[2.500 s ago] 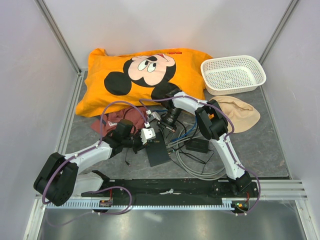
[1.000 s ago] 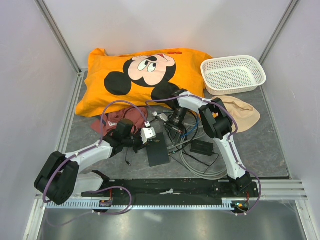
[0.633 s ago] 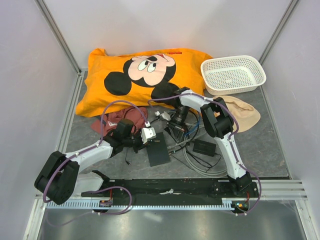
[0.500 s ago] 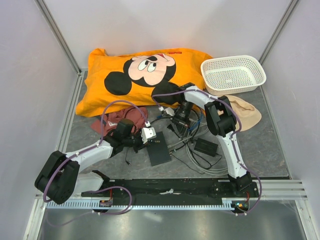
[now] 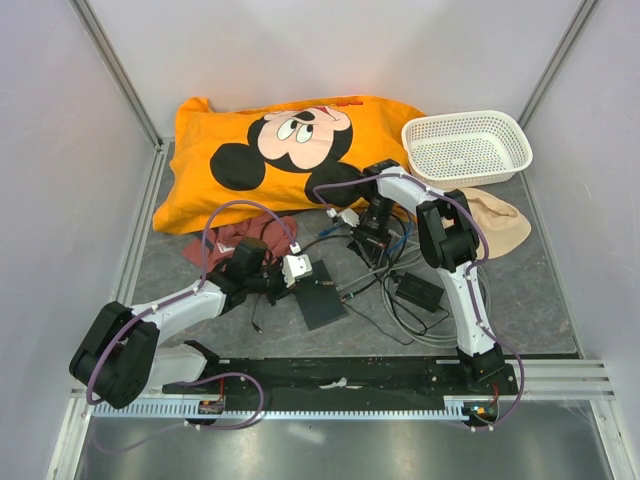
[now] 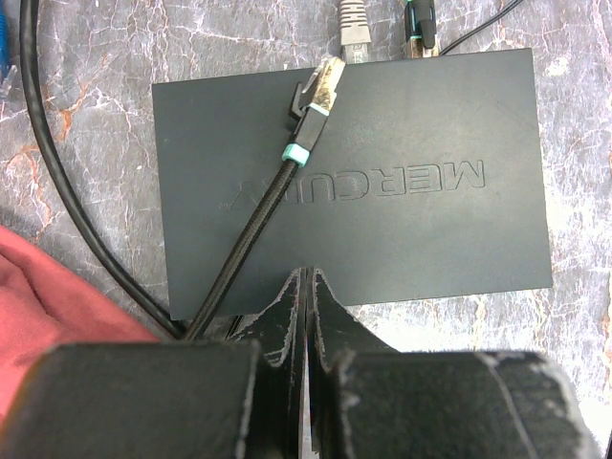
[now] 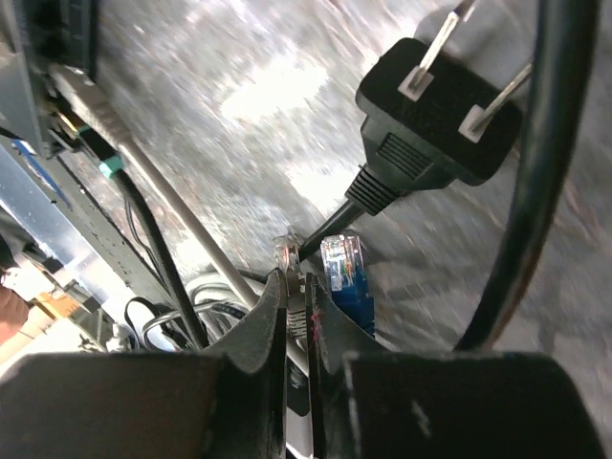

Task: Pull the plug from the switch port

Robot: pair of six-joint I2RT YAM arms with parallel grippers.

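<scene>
The switch (image 6: 382, 191) is a flat dark grey box; it also shows in the top view (image 5: 324, 300). My left gripper (image 6: 308, 279) is shut and empty, its tips on the box's near edge; it also shows in the top view (image 5: 304, 274). A grey cable plug (image 6: 352, 21) and a green-collared plug (image 6: 421, 21) sit in ports on the far edge. A loose black braided plug (image 6: 316, 88) lies on top of the box. My right gripper (image 7: 301, 279) is shut on a clear-tipped grey network plug (image 7: 290, 253), held away from the switch (image 7: 53, 57). The right gripper also shows in the top view (image 5: 347, 218).
A blue network plug (image 7: 342, 270) and a black two-prong power plug (image 7: 435, 100) lie near the right gripper. A black adapter brick (image 5: 418, 290) and looped cables (image 5: 400, 318) lie to the right. An orange pillow (image 5: 240, 130), white basket (image 5: 465, 148), beige cloth (image 5: 500, 222) and red cloth (image 5: 232, 242) lie around.
My right gripper has drawn back and to the right, away from the switch, with the grey plug. The switch has turned a little and the adapter brick has slid right. The left gripper has stayed.
</scene>
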